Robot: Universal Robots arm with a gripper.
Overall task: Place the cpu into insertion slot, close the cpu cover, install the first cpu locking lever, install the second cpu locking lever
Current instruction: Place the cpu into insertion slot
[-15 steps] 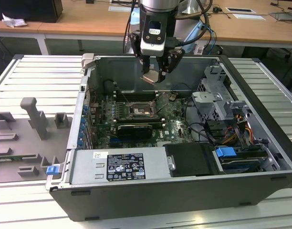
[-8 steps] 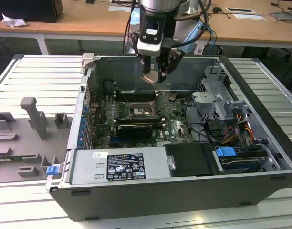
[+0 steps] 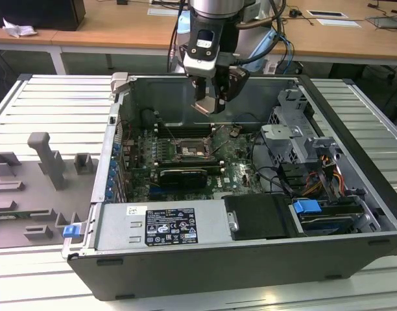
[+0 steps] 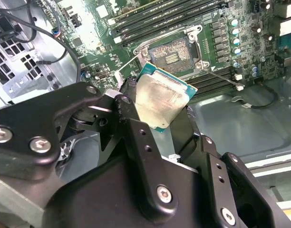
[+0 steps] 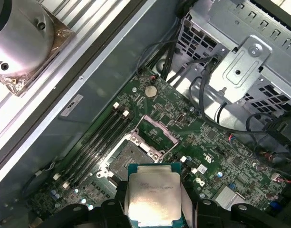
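Gripped cpu tight between fingers of claw, tilted, above board. Saw slot bare below claw, apart from cpu. Saw cover flipped up, beyond slot from claw.

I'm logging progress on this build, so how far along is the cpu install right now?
Done: nothing seated yet; the insertion slot lies bare. In hand: the gripper is shut on the cpu, held above the motherboard, off the slot. Left: seating the cpu, closing the cpu cover, which looks raised beside the slot, and both locking levers.
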